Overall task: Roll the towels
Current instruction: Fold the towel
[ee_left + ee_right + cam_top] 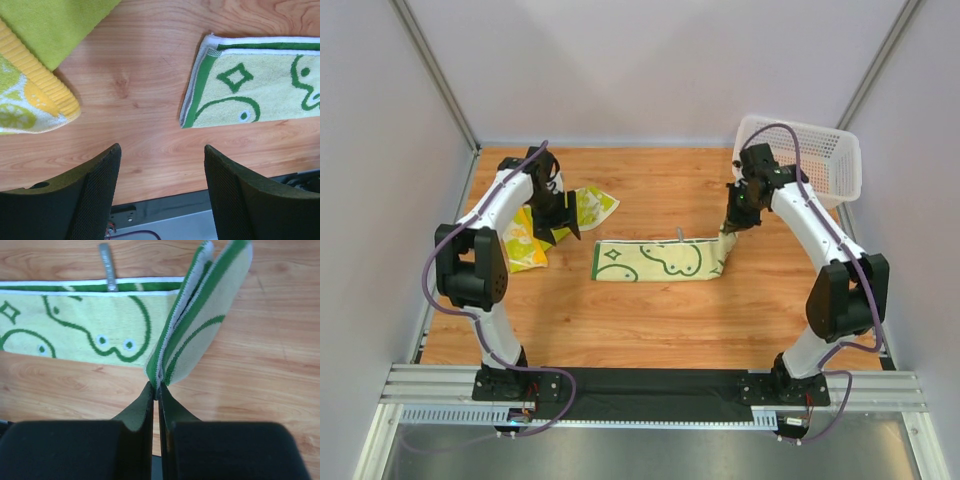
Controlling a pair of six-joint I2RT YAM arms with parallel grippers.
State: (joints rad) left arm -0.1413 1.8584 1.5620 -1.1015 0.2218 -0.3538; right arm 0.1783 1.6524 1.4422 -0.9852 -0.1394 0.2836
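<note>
**Right End of Towel Pinched and Raised; Roll Not Yet Formed**

**Jaw state.** The right jaws are closed tight on the right end of the flat towel. They pinch a doubled edge, so the lifted end stands up off the counter. The left jaws are wide open and hold nothing. They hang over bare wood between the two towels.

**Hazards (judged).**
- The pinch takes only the extreme edge of thin cloth. The edge may slip free when the end is carried over.
- Nothing pins the left end. The whole strip may slide along the counter instead of curling, which would give a loose or skewed roll.
- A small grey strip lies at the far long edge. It may catch on the cloth or be rolled in with it.

**Appearance and location.** The flat towel is pale cream-yellow with green outline figures, a diamond motif, a green border and a white hem. It lies straight across the middle of the counter, between the arms. Farther left, a crumpled towel shows lime green, a citrus print and a yellow-orange band. At the far right corner sits a white basket.
</note>
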